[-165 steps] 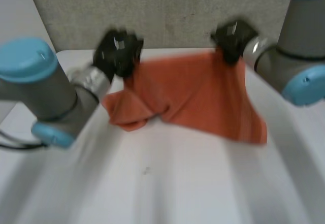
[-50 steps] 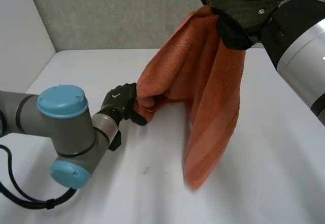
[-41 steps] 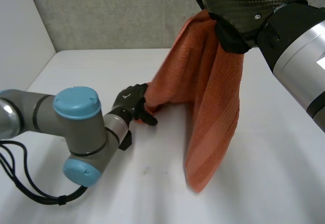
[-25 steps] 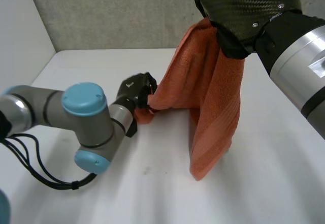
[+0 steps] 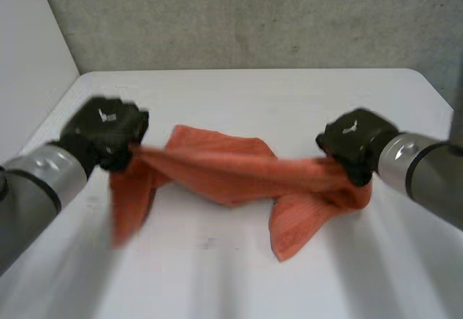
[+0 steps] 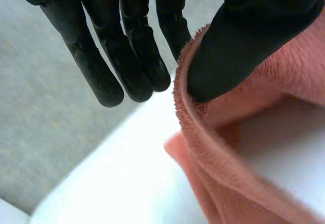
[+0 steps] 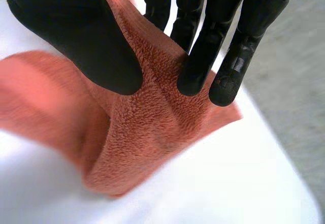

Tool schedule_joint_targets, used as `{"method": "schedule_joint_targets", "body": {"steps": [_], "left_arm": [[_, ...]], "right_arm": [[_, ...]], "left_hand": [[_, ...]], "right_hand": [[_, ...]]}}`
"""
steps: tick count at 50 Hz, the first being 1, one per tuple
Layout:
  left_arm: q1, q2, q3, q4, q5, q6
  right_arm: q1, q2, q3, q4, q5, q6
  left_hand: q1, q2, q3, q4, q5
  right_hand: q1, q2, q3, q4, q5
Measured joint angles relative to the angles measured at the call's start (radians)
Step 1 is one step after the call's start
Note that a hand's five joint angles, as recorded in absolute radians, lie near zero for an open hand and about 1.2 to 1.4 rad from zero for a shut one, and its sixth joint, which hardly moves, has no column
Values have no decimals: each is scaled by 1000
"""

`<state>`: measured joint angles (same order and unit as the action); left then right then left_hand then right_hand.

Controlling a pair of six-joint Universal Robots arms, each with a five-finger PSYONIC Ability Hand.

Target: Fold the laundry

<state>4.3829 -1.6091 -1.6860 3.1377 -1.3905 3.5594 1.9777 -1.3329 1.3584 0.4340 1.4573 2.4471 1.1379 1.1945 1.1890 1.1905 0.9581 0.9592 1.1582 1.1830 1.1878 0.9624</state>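
Orange terry towel (image 5: pixel 224 168), qty 1, on white table (image 5: pixel 239 275), qty 1.

Head view: we count 2 hands, 1 at each end of the cloth. Left hand (image 5: pixel 103 129) has one end bunched and raised off the surface, w/ a flap hanging below it. Right hand (image 5: pixel 353 144) has the opposite end, w/ a 2nd flap drooping to the table. The cloth runs as a taut rope btwn them, and its mid part looks to hang above the table approx centre.

Left wrist view: the left hand's thumb (image 6: pixel 244 31) presses on the towel (image 6: pixel 294 76) edge, which runs up btwn thumb and nearest finger. We read this as a pinch. Other fingers (image 6: pixel 127 56) are straight and clear of the cloth.

Right wrist view: the right hand (image 7: pixel 76 31) has its thumb on one side of a raised towel (image 7: pixel 147 137) ridge and fingertips (image 7: pixel 192 82) on the other, near straight, so the ridge is squeezed btwn them.
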Motion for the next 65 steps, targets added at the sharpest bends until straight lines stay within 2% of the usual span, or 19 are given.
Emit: {"method": "schedule_joint_targets", "body": {"steps": [1,4,10,13,15,18,19,20,22,26,29,32,36,41,46,50,55,61,65], "left_arm": [[6,-18,-23,-30,9,51],[6,-81,-40,-54,13,93],[3,-238,6,-56,7,108],[-1,-374,144,-45,-4,104],[-1,-398,187,-42,-7,103],[-3,-447,357,-8,-14,100],[-3,-458,458,40,-17,99],[-3,-458,458,40,-17,99],[-2,-450,594,158,-19,97],[3,-394,684,375,-22,91],[10,-327,684,547,-23,79],[17,-286,642,604,-21,63],[38,-242,515,595,-15,35],[75,-207,281,512,-8,19],[89,-196,97,474,-5,20],[91,-219,-52,466,2,24],[89,-292,-121,464,12,27],[89,-352,-133,454,16,28],[97,-363,-130,442,17,28]], "right_arm": [[4,34,5,13,-4,-3],[8,99,0,22,-9,-5],[13,204,-46,18,-11,-6],[13,278,-161,7,-6,-3],[13,291,-200,3,-4,-1],[12,325,-367,-30,4,10],[12,335,-456,-61,12,19],[12,335,-456,-61,12,19],[13,343,-617,-154,34,47],[12,312,-715,-320,59,98],[8,218,-659,-476,63,136],[4,129,-551,-569,50,152],[0,9,-337,-657,1,163],[6,-52,-74,-652,-79,159],[15,-40,89,-588,-113,143],[23,54,176,-495,-114,106],[26,168,185,-426,-95,74],[26,217,171,-404,-73,69],[24,209,173,-406,-69,80]], "left_hand": [[0,0,0,0,0],[0,0,0,0,0],[0,0,1,4,0],[0,0,1,4,0],[0,1,1,4,0],[0,1,2,4,0],[0,1,2,4,0],[0,1,2,4,0],[0,1,2,4,0],[0,1,2,4,0],[0,1,2,4,0],[0,1,2,4,0],[0,2,2,4,0],[0,2,2,4,0],[0,2,2,4,0],[0,2,3,4,0],[-10,-27,-24,-24,-8],[-177,-224,-210,-214,-153],[-373,-418,-408,-416,-357]], "right_hand": [[0,0,0,0,0],[0,0,0,0,0],[0,0,0,0,0],[0,0,0,0,0],[0,0,0,0,0],[0,0,0,0,0],[0,0,0,0,0],[0,0,0,0,0],[0,0,0,0,0],[0,0,0,0,0],[0,0,0,0,0],[0,0,0,0,0],[0,0,0,0,0],[0,0,0,0,0],[0,0,0,0,0],[0,0,0,0,0],[0,0,1,0,0],[0,0,1,0,0],[0,0,1,0,0]]}}
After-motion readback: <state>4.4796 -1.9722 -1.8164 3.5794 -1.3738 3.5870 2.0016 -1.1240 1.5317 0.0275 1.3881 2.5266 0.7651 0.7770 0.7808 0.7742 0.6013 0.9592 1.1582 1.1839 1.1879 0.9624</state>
